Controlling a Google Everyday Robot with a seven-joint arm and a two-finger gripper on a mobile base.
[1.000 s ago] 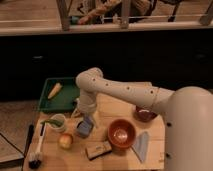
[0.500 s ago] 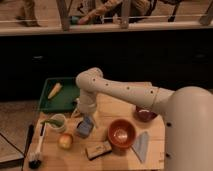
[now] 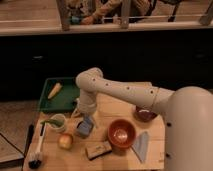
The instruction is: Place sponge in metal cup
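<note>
The sponge (image 3: 86, 125), a small blue-grey block, lies on the wooden table (image 3: 115, 162) between the cream-green mug and the orange bowl. My gripper (image 3: 82, 113) hangs straight down from the arm's elbow (image 3: 90, 80), directly above and behind the sponge, at or just off its top edge. I cannot tell whether it touches the sponge. I cannot make out the metal cup. It may be hidden by the gripper or by the sponge.
A green tray (image 3: 67, 102) with a yellow item (image 3: 55, 90) stands at the back left. Around the sponge are a pale mug (image 3: 58, 122), an apple (image 3: 65, 141), a tan block (image 3: 97, 149), an orange bowl (image 3: 121, 135), a dark red bowl (image 3: 145, 115), a pale wedge (image 3: 141, 145) and a brush (image 3: 36, 150).
</note>
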